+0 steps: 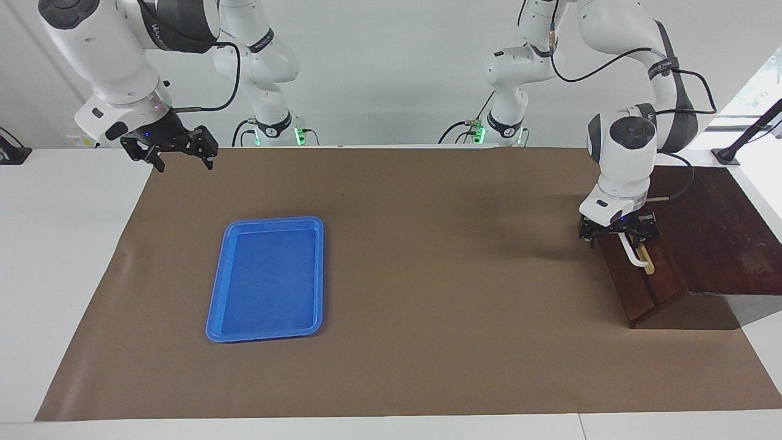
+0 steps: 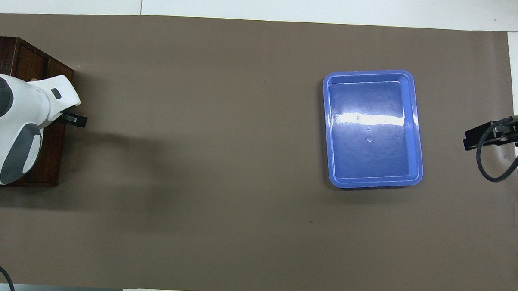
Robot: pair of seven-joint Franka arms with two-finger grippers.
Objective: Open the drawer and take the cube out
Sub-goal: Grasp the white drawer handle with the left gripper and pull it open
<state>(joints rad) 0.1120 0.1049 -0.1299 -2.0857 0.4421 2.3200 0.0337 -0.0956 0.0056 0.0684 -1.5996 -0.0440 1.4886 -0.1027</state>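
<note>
Left arm entering from the upper right of the facing view, elbow bent high, forearm dropping straight down, wrist vertical. Left gripper [image 1: 618, 234] low at the right of that frame, pointing downward, fingers [image 1: 590, 234] spread apart. In the overhead view only the white wrist housing and one dark fingertip showing at the left edge, left gripper [image 2: 72, 119] mostly covered by the wrist.

Right arm entering from the upper left of the facing view, forearm slanting down and outward, waiting. Right gripper [image 1: 177, 151] held high in the air at the upper left, tilted, fingers [image 1: 209, 146] wide apart, holding nothing. In the overhead view, right gripper [image 2: 487, 136] showing as a dark tip at the right edge.
</note>
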